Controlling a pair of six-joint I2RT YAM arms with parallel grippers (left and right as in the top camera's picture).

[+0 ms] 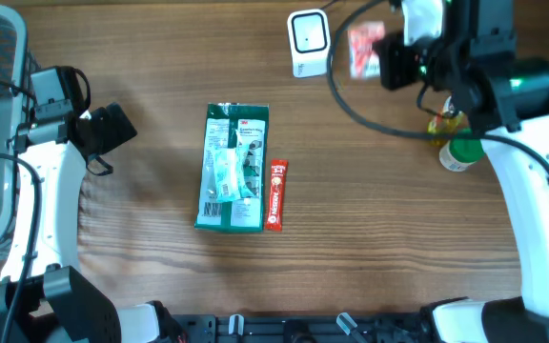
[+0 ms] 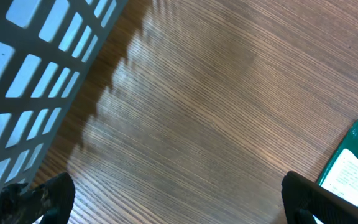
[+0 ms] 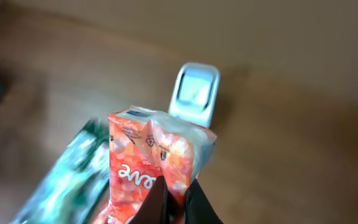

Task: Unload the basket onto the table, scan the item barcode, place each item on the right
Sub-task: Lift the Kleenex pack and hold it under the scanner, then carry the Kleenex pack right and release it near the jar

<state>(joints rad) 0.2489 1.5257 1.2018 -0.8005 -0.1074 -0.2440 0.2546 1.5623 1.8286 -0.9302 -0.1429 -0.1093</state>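
My right gripper [image 1: 377, 59] is shut on a red-and-white snack pouch [image 1: 361, 50], held in the air just right of the white barcode scanner [image 1: 307, 43] at the table's far edge. In the right wrist view the pouch [image 3: 154, 155] is pinched between the black fingers [image 3: 157, 205], with the scanner [image 3: 194, 92] beyond it. My left gripper [image 1: 112, 129] hangs open over bare wood at the left, its fingertips [image 2: 300, 196] wide apart with nothing between them.
A green packet [image 1: 233, 168] and a red stick pack [image 1: 274, 195] lie flat at mid-table. A green-capped bottle [image 1: 457, 152] stands at the right under the right arm. A grey slatted basket [image 2: 36, 74] sits at the far left.
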